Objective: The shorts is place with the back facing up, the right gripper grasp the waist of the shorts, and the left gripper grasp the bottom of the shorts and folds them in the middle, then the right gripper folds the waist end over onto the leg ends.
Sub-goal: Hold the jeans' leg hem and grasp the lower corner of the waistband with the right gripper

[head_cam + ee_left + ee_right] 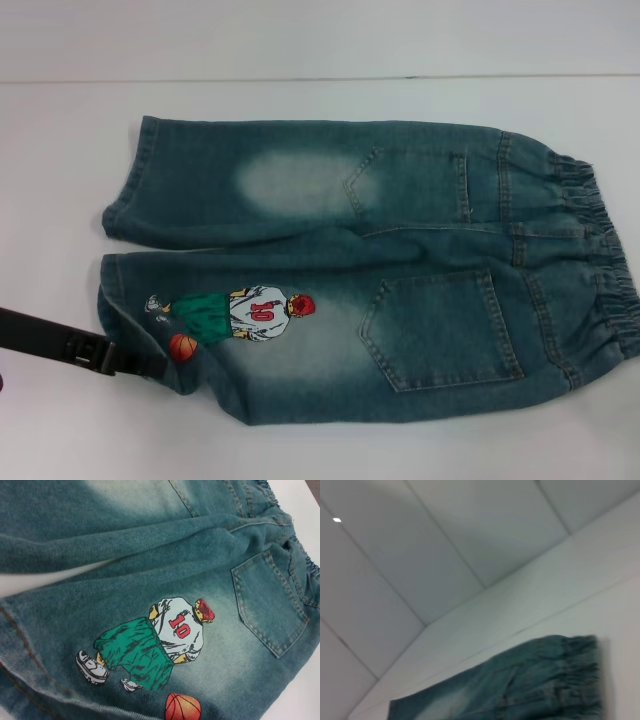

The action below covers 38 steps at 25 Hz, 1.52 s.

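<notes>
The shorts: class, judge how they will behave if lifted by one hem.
The shorts look like soft denim lying flat with creases, so they would probably droop rather than hold shape. The gathered waist of the shorts looks bulkier, so that end may hang heavier.

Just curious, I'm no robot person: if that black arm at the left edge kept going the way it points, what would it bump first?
Probably the left gripper meets the shorts first, at the hem by the embroidered orange ball.

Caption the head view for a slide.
Denim shorts lie flat, back pockets up, on a white table; left gripper reaches the near leg hem.
</notes>
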{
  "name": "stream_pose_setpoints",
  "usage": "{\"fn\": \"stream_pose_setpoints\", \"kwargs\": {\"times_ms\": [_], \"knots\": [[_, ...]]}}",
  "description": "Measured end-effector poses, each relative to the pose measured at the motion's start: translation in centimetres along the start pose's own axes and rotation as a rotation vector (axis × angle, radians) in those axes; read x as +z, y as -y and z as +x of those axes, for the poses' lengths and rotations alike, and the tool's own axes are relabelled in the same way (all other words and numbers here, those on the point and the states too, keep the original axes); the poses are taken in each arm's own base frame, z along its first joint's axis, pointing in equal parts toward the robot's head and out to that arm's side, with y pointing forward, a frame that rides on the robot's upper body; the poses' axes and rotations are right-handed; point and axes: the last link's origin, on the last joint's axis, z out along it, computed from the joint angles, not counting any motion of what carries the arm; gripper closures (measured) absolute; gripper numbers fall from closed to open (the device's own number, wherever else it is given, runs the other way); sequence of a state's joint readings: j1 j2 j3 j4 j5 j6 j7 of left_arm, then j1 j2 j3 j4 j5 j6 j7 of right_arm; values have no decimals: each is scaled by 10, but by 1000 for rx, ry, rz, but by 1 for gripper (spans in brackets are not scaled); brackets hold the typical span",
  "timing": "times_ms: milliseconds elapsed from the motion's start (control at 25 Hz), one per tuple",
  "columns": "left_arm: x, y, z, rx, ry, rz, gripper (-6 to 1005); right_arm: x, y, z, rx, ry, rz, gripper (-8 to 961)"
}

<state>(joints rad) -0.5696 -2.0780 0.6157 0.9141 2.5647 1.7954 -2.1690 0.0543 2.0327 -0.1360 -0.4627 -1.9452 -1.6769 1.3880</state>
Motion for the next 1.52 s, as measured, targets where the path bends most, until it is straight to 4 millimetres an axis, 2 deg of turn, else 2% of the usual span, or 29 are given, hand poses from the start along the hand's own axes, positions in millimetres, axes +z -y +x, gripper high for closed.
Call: {"fn": "stream_pose_setpoints", "kwargs": {"times_ms": [120, 360, 920, 1520], "knots": [[1, 0, 0, -2, 2, -3, 984, -5, 3, 1, 56, -5, 20, 79], [2, 0, 2, 2, 3, -3, 984, 1, 9, -5, 171, -87, 21, 79], [4, -2, 3, 5, 4, -6, 985, 32, 12, -10, 178, -143, 12, 80], [8, -2, 2, 8, 10, -22, 986, 57, 13, -12, 191, -210, 16, 81]]}}
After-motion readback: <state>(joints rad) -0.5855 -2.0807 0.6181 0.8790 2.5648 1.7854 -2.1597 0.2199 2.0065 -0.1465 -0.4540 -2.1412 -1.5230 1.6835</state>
